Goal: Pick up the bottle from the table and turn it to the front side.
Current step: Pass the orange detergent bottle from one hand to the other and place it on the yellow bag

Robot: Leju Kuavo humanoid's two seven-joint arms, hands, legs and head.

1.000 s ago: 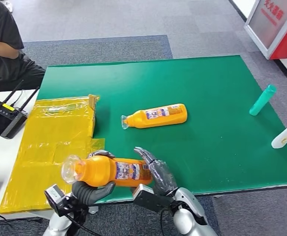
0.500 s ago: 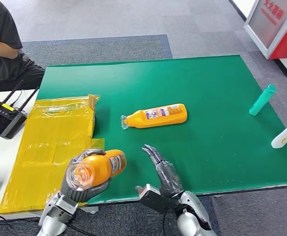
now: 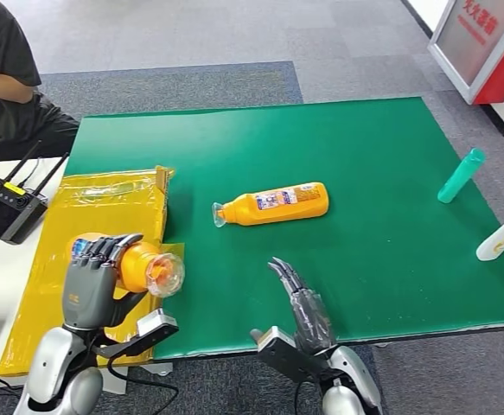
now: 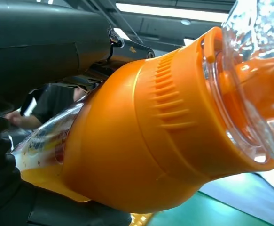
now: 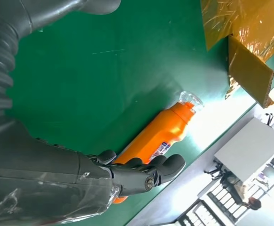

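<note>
Up close, the left hand grips the bottle's ribbed shoulder.

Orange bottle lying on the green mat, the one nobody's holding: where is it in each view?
Head view: orange bottle lies mid-mat, clear cap toward the yellow sheet.
Left wrist view: not in it; the orange bottle there is the held bottle.
Right wrist view: centre, behind the right hand.
Shared landmark: green mat.

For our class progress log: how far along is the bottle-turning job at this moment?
Done: the left hand has one orange plastic bottle with a clear cap lifted off the green table. In hand: turning it; its label side is hidden. Left: the second orange bottle lies untouched; the right hand is open.
</note>
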